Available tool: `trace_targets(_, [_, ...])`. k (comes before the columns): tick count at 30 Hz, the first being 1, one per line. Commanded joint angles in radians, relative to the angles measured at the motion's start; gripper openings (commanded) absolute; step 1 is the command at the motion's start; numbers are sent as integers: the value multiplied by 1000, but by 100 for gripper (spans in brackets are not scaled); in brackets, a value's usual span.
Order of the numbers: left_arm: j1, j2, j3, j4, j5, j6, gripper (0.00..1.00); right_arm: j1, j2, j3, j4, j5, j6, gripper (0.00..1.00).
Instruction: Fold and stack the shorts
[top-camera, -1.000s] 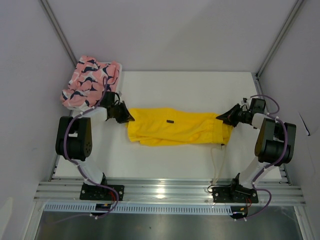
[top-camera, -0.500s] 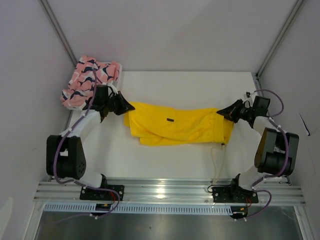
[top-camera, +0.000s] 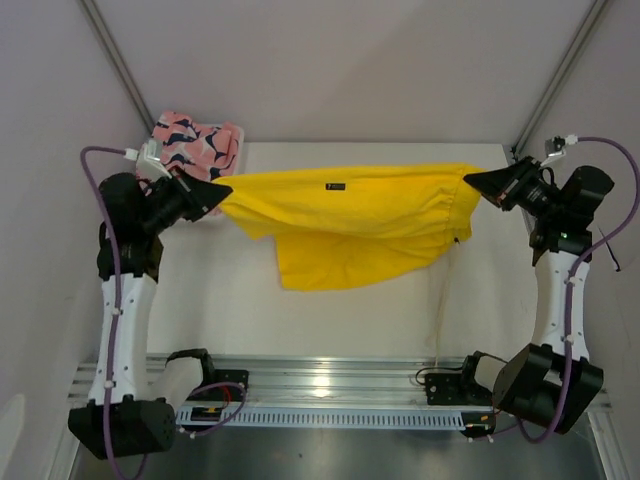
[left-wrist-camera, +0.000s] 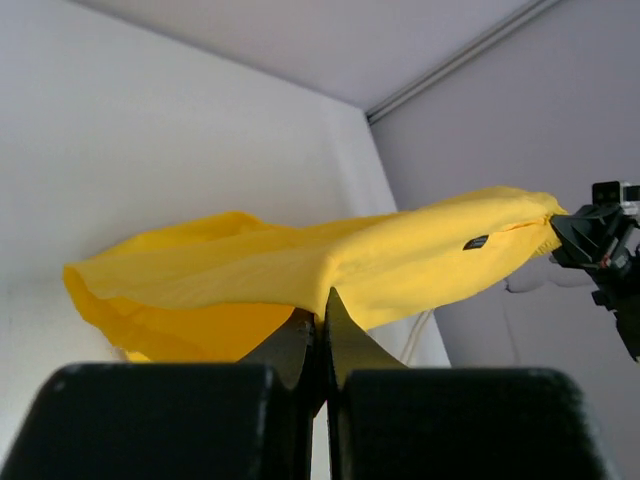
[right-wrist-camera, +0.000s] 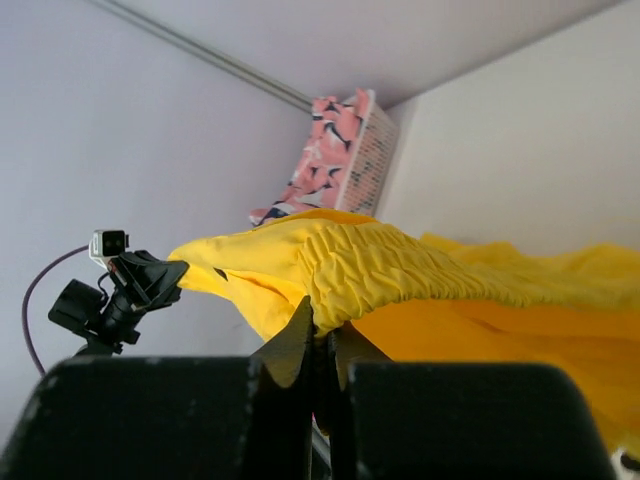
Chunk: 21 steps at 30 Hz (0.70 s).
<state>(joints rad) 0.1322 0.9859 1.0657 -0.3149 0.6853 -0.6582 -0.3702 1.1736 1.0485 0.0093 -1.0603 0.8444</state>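
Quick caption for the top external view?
Left gripper and right gripper hold the yellow shorts stretched above the table.

The plain yellow shorts (top-camera: 350, 215) hang stretched in the air, held at each end by the left end effector (top-camera: 218, 193) and the right end effector (top-camera: 470, 181), the lower layer sagging. The pink shorts (top-camera: 190, 148) with navy-and-white print lie crumpled at the far left corner.

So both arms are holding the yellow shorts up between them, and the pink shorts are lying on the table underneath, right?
Not quite. The pink shorts sit in the white basket in the far left corner, clear in the right wrist view. The yellow shorts are indeed held up.
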Motion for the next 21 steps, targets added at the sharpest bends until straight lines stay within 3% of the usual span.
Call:
trace_targets(1, [73,-87,92,-24,129,-76,0,-45,-75,97,21,-75,134,0])
trace_targets(10, [98,-239,241,-76,201,-162,0,-65,-323,220,-92,-115,140,0])
trace_targets(13, [98,-265,356,-116,198,-152,0,-65,-402,269,-98,-104,150,0])
trace_targets(18, [93,-239,647,-334,133,-64,0,-64,-454,414,-117,-86,167,0])
trace_targets(21, [90,-240,688,-369,94,-47,0,-50,-439,478,-195,-67,127,0])
